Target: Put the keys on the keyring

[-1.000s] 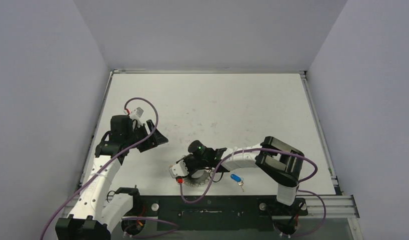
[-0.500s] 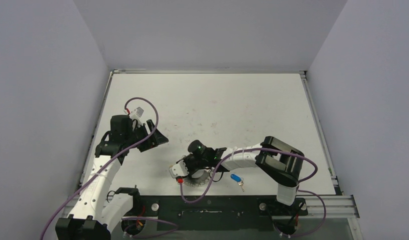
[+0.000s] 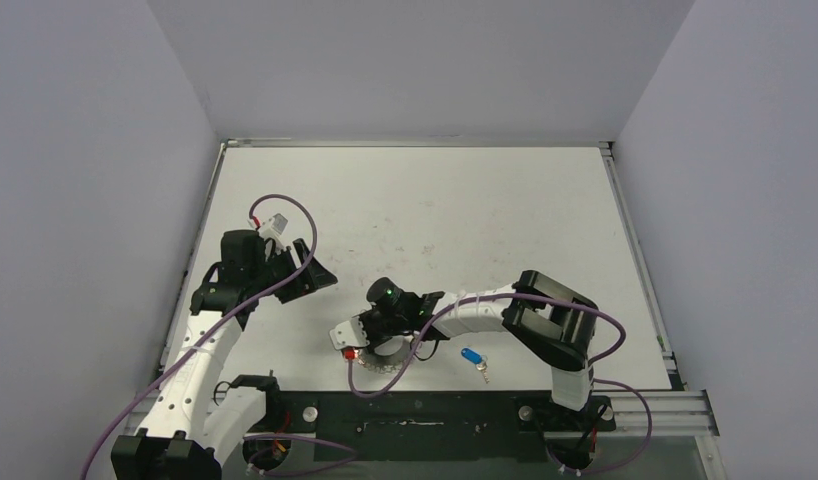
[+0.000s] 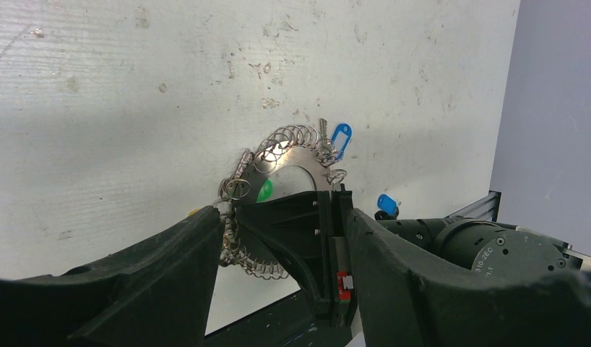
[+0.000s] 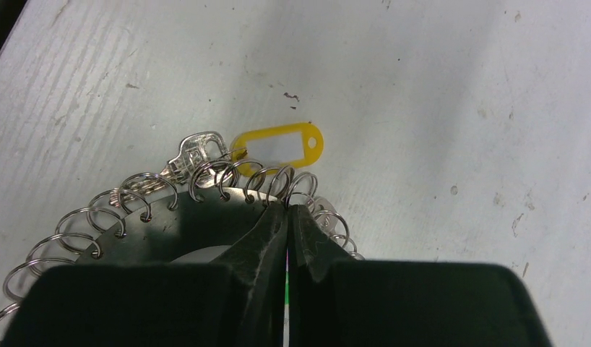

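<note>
Flat on the table (image 3: 435, 220), close to its near edge and slightly left of centre: the keyring (image 4: 292, 155), wire loops all round its rim. Over it, the right gripper (image 5: 287, 210) — clenched, tips pressed together at the ring's outer edge between two loops; no telling whether a loop is caught between them. Just beyond those loops and touching them: a yellow-tagged key (image 5: 195, 153), tag lying outward from the rim. In the left wrist view, a green tag (image 4: 264, 191) at the ring's inner opening, partly hidden by the right gripper, and a blue tag (image 4: 341, 135) just outside the rim with a small key beside it. Apart from the ring, toward the right arm's base and near the front edge: a loose blue-tagged key (image 3: 472, 357). Well apart to the left, nearer the table's left edge, the left gripper (image 3: 320, 278) — released, fingers spread wide. Beyond the ring, much tabletop out to the back and right-hand edges; only a narrow strip between ring and front edge.
</note>
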Motion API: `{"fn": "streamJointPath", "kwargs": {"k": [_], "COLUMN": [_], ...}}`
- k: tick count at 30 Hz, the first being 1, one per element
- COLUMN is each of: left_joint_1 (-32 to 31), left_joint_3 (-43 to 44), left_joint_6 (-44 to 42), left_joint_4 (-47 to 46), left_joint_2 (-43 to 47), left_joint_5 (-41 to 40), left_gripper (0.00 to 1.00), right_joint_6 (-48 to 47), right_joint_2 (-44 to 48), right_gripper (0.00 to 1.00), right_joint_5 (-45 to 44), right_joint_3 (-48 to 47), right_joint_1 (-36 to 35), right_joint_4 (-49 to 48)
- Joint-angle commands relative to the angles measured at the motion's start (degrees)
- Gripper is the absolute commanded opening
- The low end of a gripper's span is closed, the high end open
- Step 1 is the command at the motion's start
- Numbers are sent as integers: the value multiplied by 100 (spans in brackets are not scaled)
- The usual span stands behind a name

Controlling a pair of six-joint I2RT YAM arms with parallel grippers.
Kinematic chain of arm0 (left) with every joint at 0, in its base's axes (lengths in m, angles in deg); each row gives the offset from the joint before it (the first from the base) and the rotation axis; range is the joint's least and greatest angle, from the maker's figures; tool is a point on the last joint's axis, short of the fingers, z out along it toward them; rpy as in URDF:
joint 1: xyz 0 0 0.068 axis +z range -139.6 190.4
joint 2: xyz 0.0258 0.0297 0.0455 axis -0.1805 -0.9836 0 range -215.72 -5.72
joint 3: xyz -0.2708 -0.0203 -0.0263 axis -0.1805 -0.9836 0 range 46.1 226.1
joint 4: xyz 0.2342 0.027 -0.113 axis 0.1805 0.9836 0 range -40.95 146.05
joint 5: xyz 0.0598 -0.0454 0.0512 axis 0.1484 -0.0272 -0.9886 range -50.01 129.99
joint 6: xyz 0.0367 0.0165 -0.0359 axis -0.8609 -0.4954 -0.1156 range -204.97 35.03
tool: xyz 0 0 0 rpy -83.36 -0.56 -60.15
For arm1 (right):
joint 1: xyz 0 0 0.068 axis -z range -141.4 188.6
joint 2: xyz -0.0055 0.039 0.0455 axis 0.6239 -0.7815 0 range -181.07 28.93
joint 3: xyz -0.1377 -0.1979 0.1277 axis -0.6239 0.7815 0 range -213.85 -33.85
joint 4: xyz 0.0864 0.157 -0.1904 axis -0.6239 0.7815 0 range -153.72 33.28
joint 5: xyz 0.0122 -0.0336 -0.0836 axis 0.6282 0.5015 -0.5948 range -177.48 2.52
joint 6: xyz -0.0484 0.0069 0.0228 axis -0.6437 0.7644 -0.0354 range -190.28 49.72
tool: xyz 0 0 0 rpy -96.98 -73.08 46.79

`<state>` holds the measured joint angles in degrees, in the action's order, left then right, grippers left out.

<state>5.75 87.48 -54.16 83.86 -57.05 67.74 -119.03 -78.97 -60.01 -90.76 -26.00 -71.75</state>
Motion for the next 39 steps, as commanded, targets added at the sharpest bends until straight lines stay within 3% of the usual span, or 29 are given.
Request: {"fn": "streamJointPath", "kwargs": {"k": [1, 19, 24, 39], "left_joint_1": [43, 47, 43, 43], "left_joint_3": [11, -16, -17, -34], "left_joint_6": [-65, -27, -31, -9], "left_joint_4": [-277, -339, -352, -384], "left_joint_2": [62, 96, 88, 71], "left_joint_5": [134, 198, 220, 256], "left_gripper": [61, 60, 60, 60], "right_joint_6": [475, 1385, 1225, 507], "right_joint_2": [-83, 17, 107, 380], "right_gripper": [0, 1, 8, 13], "right_joint_5": [-133, -863, -708, -290], "right_joint_3": [-175, -35, 96, 484], "right_joint_1": [-28, -35, -91, -181], "right_joint_4": [21, -664, -724, -561]}}
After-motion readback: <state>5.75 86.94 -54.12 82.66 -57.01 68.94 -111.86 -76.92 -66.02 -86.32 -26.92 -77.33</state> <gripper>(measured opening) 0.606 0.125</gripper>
